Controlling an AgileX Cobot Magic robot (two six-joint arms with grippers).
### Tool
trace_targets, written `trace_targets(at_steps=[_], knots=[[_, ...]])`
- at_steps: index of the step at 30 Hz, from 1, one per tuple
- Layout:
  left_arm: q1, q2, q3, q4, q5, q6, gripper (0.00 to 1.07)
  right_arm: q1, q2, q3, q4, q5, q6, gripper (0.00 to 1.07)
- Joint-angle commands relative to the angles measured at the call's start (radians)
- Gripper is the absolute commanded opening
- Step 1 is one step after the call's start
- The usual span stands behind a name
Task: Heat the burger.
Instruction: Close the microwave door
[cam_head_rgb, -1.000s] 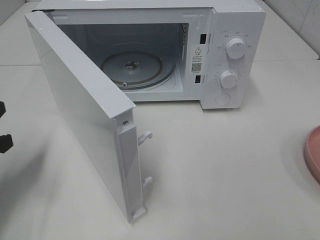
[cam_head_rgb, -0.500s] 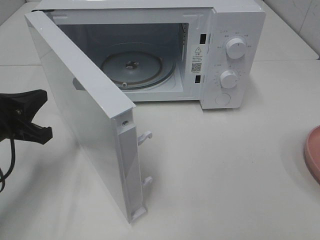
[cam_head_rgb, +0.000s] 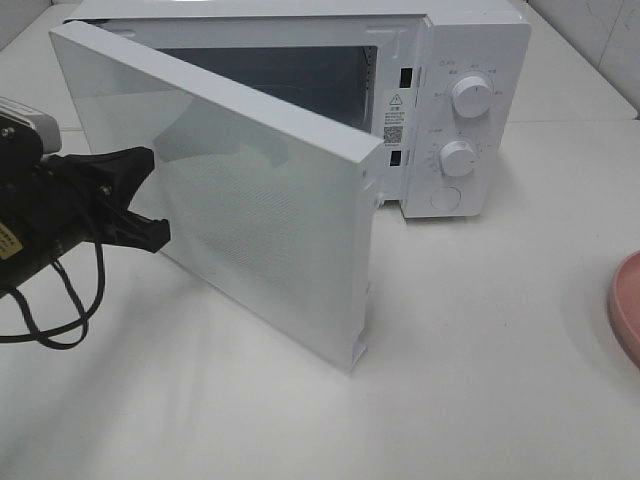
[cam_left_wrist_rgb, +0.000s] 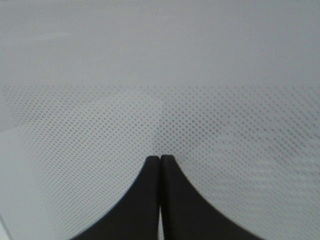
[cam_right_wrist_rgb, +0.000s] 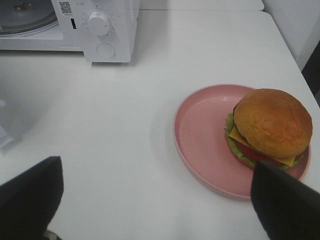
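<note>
Presently: glossy golden-bun burger (cam_right_wrist_rgb: 270, 125) on round pink plate (cam_right_wrist_rgb: 200, 135) — just ahead of wide-spread right gripper (cam_right_wrist_rgb: 155, 200); left gripper (cam_left_wrist_rgb: 160, 162) — fingers pressed together.

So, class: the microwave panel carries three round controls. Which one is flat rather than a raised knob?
The bottom one, the flat round button. It sits flush beneath the upper knob and the lower knob, which both stand out from the panel.
</note>
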Motion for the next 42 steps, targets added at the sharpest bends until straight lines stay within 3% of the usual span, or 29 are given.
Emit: trace_targets(at_steps=[1,15,21,24,26,32,37,42], knots=[[-0.023,0.012,-0.024,-0.023,-0.044,-0.002,0.0,-0.008,-0.02,0.002,0.002,0.006,-0.009,0.98],[-0.093,0.089,-0.14,-0.102,-0.042,-0.002,0.0,-0.008,-0.019,0.002,0.002,0.006,-0.009,0.98],[-0.127,0.14,-0.207,-0.188,-0.043,0.001,0.0,-0.008,-0.019,0.002,0.002,0.006,-0.009,0.98],[-0.16,0.168,-0.255,-0.252,-0.044,0.041,0.0,-0.008,-0.019,0.002,0.002,0.006,-0.009,0.98],[-0.183,0.19,-0.304,-0.285,-0.04,0.096,0.0,-0.008,-0.019,0.002,0.002,0.006,-0.009,0.98],[-0.193,0.225,-0.386,-0.312,-0.006,0.108,0.0,-0.008,-0.019,0.002,0.002,0.006,-0.009,0.98],[-0.196,0.261,-0.478,-0.367,0.02,0.183,0.0,-0.008,-0.019,0.002,0.002,0.006,-0.009,0.98],[-0.196,0.265,-0.523,-0.38,0.065,0.183,0.0,-0.008,-0.019,0.002,0.002,0.006,-0.009,0.98]])
